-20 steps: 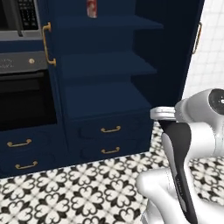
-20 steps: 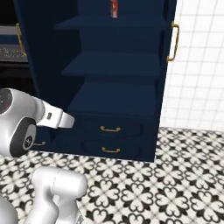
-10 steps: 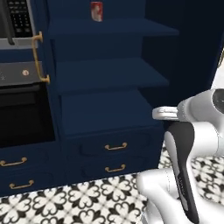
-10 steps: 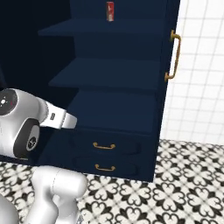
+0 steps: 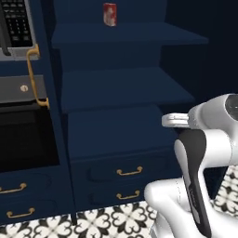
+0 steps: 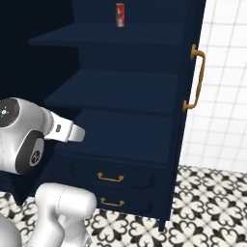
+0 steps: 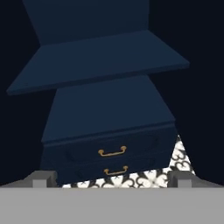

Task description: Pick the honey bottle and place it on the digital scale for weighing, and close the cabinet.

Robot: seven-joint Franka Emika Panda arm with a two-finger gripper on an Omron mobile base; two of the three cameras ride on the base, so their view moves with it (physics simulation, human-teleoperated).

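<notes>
The cabinet (image 5: 125, 83) is standing open, filling the centre of both base views, its navy shelves bare except for a red-and-white box (image 5: 109, 14) sitting on the top shelf at the upper middle. In the hand view the claw (image 7: 112, 178) is spreading wide, gripping nothing, facing the brass-handled drawers (image 7: 113, 151) low in the frame.

You're looking at a glossy white arm (image 5: 204, 153) with rounded casings, showing a dark inset band and a grey round joint cap (image 6: 30, 153) with small markings.
</notes>
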